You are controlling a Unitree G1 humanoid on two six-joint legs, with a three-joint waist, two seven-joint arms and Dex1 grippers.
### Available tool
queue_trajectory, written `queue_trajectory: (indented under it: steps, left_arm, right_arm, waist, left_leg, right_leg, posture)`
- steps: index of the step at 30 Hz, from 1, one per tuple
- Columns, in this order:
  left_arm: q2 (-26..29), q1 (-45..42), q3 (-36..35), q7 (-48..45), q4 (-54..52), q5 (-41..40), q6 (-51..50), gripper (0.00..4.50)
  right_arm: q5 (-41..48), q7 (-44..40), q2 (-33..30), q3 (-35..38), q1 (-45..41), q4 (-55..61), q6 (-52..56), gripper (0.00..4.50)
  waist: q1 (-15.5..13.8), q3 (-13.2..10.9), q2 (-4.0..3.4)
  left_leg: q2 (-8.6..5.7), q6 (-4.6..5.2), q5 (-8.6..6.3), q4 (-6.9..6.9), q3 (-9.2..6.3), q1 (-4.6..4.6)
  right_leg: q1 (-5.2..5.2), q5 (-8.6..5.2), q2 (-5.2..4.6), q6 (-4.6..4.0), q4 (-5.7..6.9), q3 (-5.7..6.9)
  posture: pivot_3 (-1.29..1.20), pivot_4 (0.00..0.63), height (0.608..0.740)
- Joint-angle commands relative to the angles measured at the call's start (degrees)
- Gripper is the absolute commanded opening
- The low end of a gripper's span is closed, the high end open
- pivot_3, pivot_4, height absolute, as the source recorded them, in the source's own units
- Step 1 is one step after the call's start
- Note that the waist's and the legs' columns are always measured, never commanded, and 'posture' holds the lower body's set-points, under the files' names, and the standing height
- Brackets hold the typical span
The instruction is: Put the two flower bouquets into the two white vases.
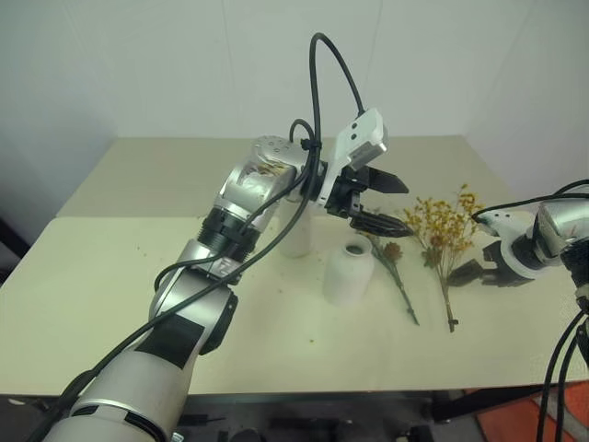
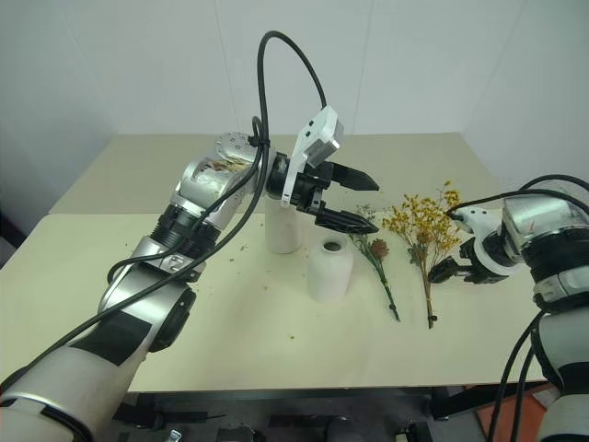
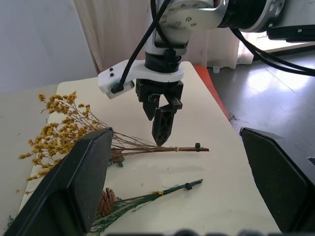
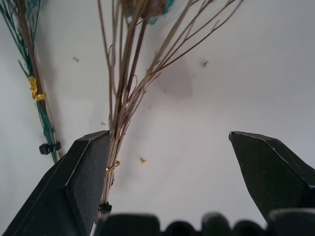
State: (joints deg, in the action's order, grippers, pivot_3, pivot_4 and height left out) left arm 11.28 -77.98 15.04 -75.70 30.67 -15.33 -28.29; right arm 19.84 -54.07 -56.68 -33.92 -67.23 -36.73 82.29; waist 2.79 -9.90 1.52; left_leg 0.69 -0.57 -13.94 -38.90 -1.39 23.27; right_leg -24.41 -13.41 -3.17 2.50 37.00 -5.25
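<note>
- My left gripper [image 1: 385, 201] hangs in the air above the table [image 1: 120, 276], pointing toward my right, with its 2 black fingers [image 1: 390, 181] spread and nothing between them.
- Its tips sit over the head end of the smaller sprig [image 1: 394, 263], between the vases and the big spray.
- My right gripper [image 2: 454, 269] is down at the table on my right side, tipped steeply downward, its 2 fingers [image 4: 78, 172] spread wide and empty.
- In my right wrist view, the thin brown stems of the bushy yellow spray [image 1: 444, 230] run just beside one fingertip; I cannot tell whether it touches them.
- Both bouquets lie flat on the table side by side, heads toward the far edge and stems toward me, the sprig nearer the vases.
- The sprig has a green stem and a brown cone head [image 3: 105, 201].
- The squat round-shouldered vase [image 1: 348, 271] stands upright just left of the sprig, its narrow mouth holding nothing.
- The straight cylinder vase [image 2: 282, 228] stands upright behind it and further left, partly hidden by my left arm.
</note>
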Motion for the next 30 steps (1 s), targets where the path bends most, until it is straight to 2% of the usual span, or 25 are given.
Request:
queue_trajectory:
  steps: [1, 13, 16, 20, 23, 27, 30]
  left_arm:
    - [0.1, -0.8, -0.6, 0.1, -1.7, 0.4, 1.1, 4.50]
    - [2.0, 0.8, -0.3, 0.2, -4.8, 0.9, -0.4, 4.50]
    - [2.3, 1.3, -0.3, 0.2, -5.3, 1.1, -0.7, 4.50]
    - [2.5, 1.6, -0.4, 0.1, -5.8, 1.3, -0.8, 4.50]
    - [2.8, 1.8, -0.5, 0.3, -5.9, 1.5, -0.7, 4.50]
    - [3.8, 2.4, -0.7, 0.2, -5.7, 1.9, -0.2, 4.50]
    - [5.1, 3.0, -0.9, -0.1, -6.2, 1.9, 0.0, 4.50]
  right_arm:
    - [-3.1, -2.8, 2.5, -1.0, -2.1, -2.9, -2.5, 4.48]
    - [-11.1, -4.9, 9.7, 0.7, -2.2, -15.0, -10.2, 4.48]
    - [-12.4, -5.3, 10.7, 1.7, -2.0, -16.5, -11.5, 3.87]
    - [-14.1, -5.1, 12.0, 3.6, -1.2, -17.8, -12.4, 2.63]
    - [-15.1, -4.9, 12.2, 5.1, -0.8, -16.9, -12.2, 1.42]
    - [-15.4, -3.6, 12.0, 8.4, -0.9, -15.5, -11.0, 0.08]
    - [-14.8, -1.4, 11.5, 12.4, -1.0, -14.8, -9.7, 0.03]
  waist:
    - [0.1, 0.0, 0.00]
    - [-0.1, 0.0, -0.07]
    - [-0.1, 0.0, -0.07]
    - [0.1, 0.0, -0.07]
    - [0.3, 0.0, -0.08]
    - [0.9, 0.0, -0.08]
    - [1.1, 0.0, -0.10]
  left_leg:
    - [0.00, 0.00, 0.00, -0.01, 0.00, 0.00]
    - [-0.02, -0.01, 0.00, -0.04, -0.03, 0.00]
    - [-0.02, -0.01, 0.00, -0.06, -0.03, -0.02]
    - [-0.01, -0.01, 0.00, -0.05, -0.03, -0.03]
    - [-0.01, -0.01, 0.00, -0.05, -0.03, -0.06]
    - [-0.01, -0.01, 0.00, -0.05, -0.03, -0.07]
    - [-0.01, -0.01, 0.00, -0.03, -0.04, -0.06]
  right_leg:
    - [0.00, 0.00, 0.00, 0.00, 0.02, 0.00]
    - [-0.01, 0.00, -0.02, 0.00, 0.07, 0.03]
    - [0.00, 0.00, -0.02, -0.01, 0.10, 0.03]
    - [0.00, 0.00, -0.01, 0.00, 0.09, 0.03]
    - [0.01, 0.01, -0.01, -0.01, 0.11, 0.02]
    - [0.02, 0.01, -0.01, -0.01, 0.12, 0.01]
    - [0.00, 0.01, -0.02, -0.01, 0.12, 0.01]
  posture:
    - [0.00, 0.150, 0.740]
    - [0.00, 0.150, 0.740]
    - [0.00, 0.150, 0.740]
    - [0.00, 0.150, 0.740]
    - [0.00, 0.150, 0.740]
    - [0.00, 0.150, 0.740]
    - [0.00, 0.150, 0.740]
